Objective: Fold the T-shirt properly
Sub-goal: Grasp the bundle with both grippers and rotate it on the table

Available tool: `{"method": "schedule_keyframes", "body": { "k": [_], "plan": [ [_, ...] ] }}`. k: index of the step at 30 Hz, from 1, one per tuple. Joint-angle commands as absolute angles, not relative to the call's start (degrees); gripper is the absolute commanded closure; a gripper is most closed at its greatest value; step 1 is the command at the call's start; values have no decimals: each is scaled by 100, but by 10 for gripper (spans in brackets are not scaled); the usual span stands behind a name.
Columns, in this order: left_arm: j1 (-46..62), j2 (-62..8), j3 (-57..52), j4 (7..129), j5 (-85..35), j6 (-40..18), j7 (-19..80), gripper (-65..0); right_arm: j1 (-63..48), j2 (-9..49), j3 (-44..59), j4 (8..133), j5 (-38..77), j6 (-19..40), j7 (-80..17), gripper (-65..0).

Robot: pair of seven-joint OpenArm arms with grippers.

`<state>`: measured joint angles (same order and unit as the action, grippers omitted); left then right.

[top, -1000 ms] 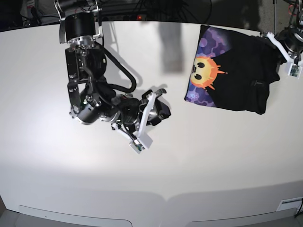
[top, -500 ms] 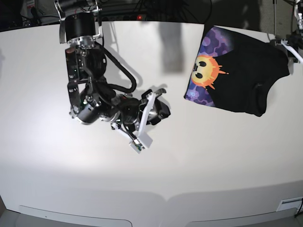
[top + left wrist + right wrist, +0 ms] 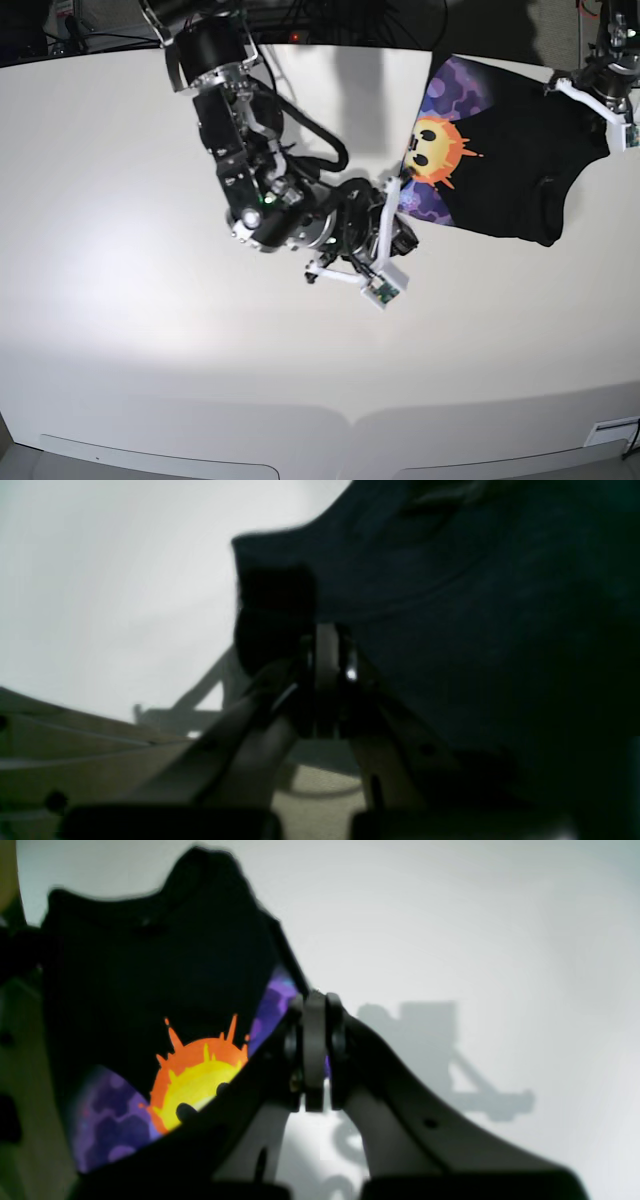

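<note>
The T-shirt [image 3: 505, 160] lies folded at about 2 o'clock on the table [image 3: 120, 330], a dark block with its printed side showing along the near-left part — an orange-yellow sun face on purple hexagons. Its left edge runs roughly straight from 12 toward 6 o'clock; its lower edge slants down toward 4 o'clock and ends in a rounded lump of cloth. The far right corner reaches close to the table's rim.

The right hand [image 3: 392, 190] sits at the shirt's lower-left corner, arm stretched in from 11 o'clock. In the right wrist view its fingers [image 3: 315, 1050] are pressed together, with the purple edge of the T-shirt [image 3: 150, 990] just behind them; whether cloth is pinched between them cannot be told.

The left hand [image 3: 590, 95] is at the shirt's far right corner, near 2 o'clock. The left wrist view is dim and blurred: the hand [image 3: 327, 680] has its fingers drawn together, and the dark T-shirt [image 3: 475, 605] hangs right over and around the tips — a grip on the cloth looks possible, but it cannot be confirmed.

Open room: the whole left half of the table and the broad near side from 4 round to 9 o'clock are bare white surface. Between the two hands there is only the shirt itself.
</note>
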<state>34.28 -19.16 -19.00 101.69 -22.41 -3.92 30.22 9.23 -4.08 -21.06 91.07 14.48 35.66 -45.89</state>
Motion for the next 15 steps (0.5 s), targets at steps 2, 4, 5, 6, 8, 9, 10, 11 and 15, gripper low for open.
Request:
{"method": "schedule_keyframes", "body": {
  "k": [2,4,5,6,8,9,10,11,15],
  "plan": [
    [3256,-1970,-1946,9922,-2255,-425,2864,0,1050,-473,-2200,8742,1192,3570,-4101,0],
    [3017,-1973,-1946,9601,-2252,-604,2864,0,1085,-572,-2213,8193,886,3553,-3743,0],
    [2888,-1970,-1946,9448,-2255,-714,2862,0,1116,-622,-2213,7926,681,3551,-3612,0],
    [2746,-1970,-1946,9295,-2257,-823,2862,0,1153,-655,-2213,7688,460,3542,-3496,0],
    [2480,-1970,-1946,9021,-2257,-982,2862,0,1203,-683,-2193,7378,82,3332,-3376,0],
    [2353,-1970,-1946,8899,-2259,-1037,2864,0,1203,-681,-2171,7336,-38,3227,-3387,0],
    [2239,-1970,-1944,8785,-2259,-1109,2864,0,1197,-663,-2143,7336,-113,3205,-3422,0],
    [2126,-1968,-1944,8685,-2274,-1203,2860,0,1190,-637,-2121,7336,-115,3208,-3472,0],
    [1710,-1968,-1940,8361,-2519,-1682,2853,0,1142,-473,-2091,7349,-113,3208,-3741,0]
  ]
}}
